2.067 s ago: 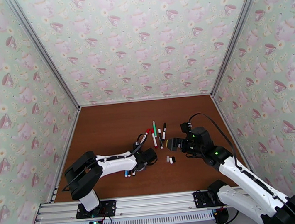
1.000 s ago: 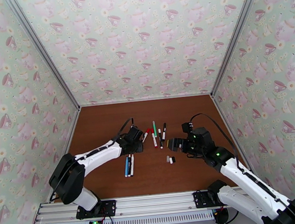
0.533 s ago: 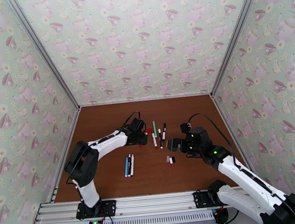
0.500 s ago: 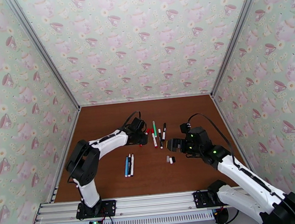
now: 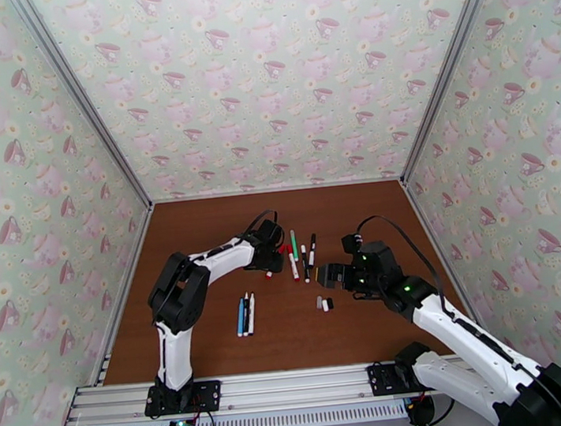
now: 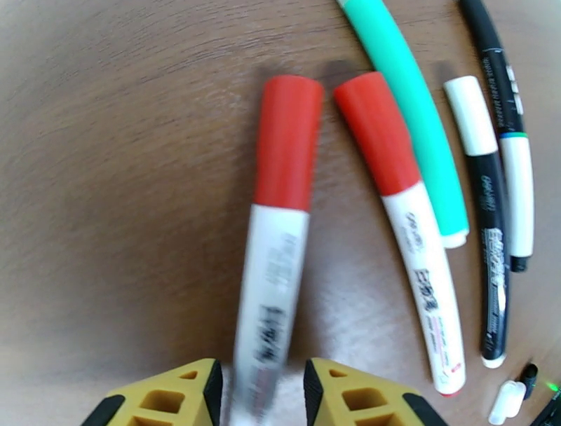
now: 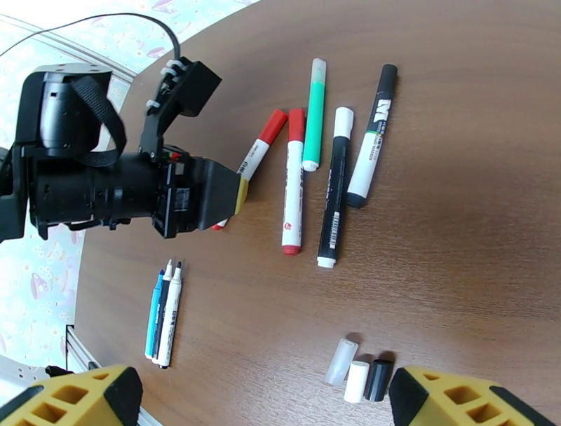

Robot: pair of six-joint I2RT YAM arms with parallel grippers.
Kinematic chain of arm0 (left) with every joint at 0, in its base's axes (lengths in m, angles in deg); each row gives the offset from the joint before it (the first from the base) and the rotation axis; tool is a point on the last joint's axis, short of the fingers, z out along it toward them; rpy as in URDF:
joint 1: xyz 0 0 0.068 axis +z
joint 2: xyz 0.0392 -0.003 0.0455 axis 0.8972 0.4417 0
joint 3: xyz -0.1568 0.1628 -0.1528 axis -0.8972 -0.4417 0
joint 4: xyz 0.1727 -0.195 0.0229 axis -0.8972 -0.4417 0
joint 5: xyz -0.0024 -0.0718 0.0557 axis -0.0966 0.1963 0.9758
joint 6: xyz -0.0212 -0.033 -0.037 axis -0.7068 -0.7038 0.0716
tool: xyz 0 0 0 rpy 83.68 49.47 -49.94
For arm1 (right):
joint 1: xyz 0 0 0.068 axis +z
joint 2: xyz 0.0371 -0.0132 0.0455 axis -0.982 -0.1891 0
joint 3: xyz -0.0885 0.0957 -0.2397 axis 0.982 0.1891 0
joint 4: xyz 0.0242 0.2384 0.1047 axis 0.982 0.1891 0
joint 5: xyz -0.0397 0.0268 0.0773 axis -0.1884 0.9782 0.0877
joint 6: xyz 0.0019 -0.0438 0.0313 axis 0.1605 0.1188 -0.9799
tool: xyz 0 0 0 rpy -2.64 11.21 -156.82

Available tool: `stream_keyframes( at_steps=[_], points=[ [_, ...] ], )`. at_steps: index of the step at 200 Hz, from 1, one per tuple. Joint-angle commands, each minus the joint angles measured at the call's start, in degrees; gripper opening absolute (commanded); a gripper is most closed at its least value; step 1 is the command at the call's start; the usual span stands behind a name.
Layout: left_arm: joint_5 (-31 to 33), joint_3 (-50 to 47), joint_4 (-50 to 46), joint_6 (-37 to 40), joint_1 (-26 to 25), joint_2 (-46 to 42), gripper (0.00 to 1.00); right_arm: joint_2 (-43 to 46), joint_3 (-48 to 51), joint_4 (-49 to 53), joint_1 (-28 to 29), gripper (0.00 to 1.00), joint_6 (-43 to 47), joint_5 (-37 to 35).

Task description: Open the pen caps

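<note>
Pen (image 6: 270, 280) w/ red cap (image 6: 287, 140) betw narrow left hand (image 6: 259, 392), we can't tell if gripped, right hand (image 7: 266, 399) wide open

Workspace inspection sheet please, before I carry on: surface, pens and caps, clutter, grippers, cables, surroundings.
Surface: brown wooden table, no spills seen.
Pens: five capped markers side by side; three thin pens together, tips look bare.
Caps: three loose caps side by side near the right gripper.
Clutter: nothing seen.
Grippers: left gripper straddles a red-capped marker, grip unclear; right gripper open, empty.
Cables: black cable loops over the left wrist, another over the right arm, both clear of the pens.
Surroundings: teacup-patterned walls, metal rail at the near edge.
</note>
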State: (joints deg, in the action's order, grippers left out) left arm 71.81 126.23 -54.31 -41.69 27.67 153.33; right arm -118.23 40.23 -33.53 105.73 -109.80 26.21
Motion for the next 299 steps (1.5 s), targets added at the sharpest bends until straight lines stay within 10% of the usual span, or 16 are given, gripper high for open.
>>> stream_keyframes(
  at_steps=[1, 87, 203, 299],
  points=[
    [2.9, 2.2, -1.9, 1.7, 0.3, 1.5, 0.35, 0.5, 1.3, -1.7, 0.3, 1.00, -0.6, 1.2],
    [7.2, 2.7, -4.5, 2.6, -1.2, 2.7, 0.14, -1.5, 0.8, -2.5, 0.2, 1.00, -2.2, 1.2],
    [-14.9, -21.2, 15.3, -2.5, -7.2, -28.9, 0.14, -5.1, -0.4, -16.0, 0.2, 0.65, -18.7, 7.4],
    [-21.0, -30.1, 24.8, -11.2, -11.2, -36.3, 0.15, -15.5, -6.8, -21.3, 0.3, 0.57, -17.6, 14.6]
  ],
)
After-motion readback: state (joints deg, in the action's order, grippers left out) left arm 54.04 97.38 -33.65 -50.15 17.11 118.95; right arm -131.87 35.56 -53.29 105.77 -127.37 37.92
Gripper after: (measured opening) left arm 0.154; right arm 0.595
